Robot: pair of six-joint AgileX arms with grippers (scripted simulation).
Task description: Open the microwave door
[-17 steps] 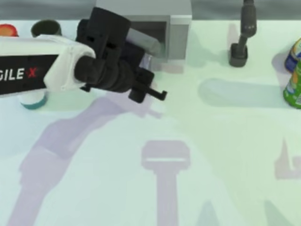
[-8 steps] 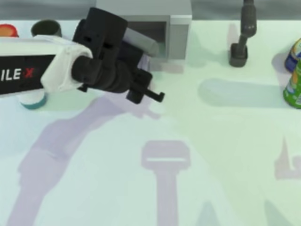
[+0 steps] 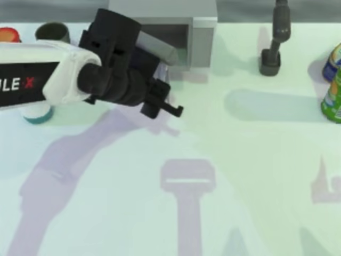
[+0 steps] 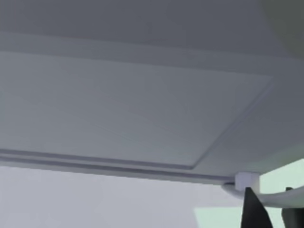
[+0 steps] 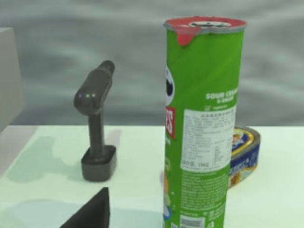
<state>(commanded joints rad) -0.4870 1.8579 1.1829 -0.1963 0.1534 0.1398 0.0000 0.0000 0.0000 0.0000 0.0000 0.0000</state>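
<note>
The silver-grey microwave (image 3: 202,37) stands at the back middle of the table. The microwave door (image 3: 159,49) is swung partly out toward the left, leaving the cavity showing. My left gripper (image 3: 173,109) is in front of the door's free edge. In the left wrist view the door (image 4: 118,104) fills the picture. Its pale bar handle (image 4: 247,180) runs between my dark fingertips (image 4: 251,211), and the left gripper (image 4: 270,213) is shut on it. The right arm is out of the top view; one dark finger (image 5: 95,213) shows in the right wrist view.
A dark grey handheld tool (image 3: 272,53) stands upright right of the microwave. A green crisp can (image 3: 333,98) and a blue tin (image 3: 333,61) are at the right edge. A dark cup (image 3: 52,32), a red object (image 3: 8,34) and a white-teal cup (image 3: 37,113) are at the left.
My left gripper has moved a little left and very slightly toward the front, and the door has swung slightly further open with it. Nothing else has moved.
</note>
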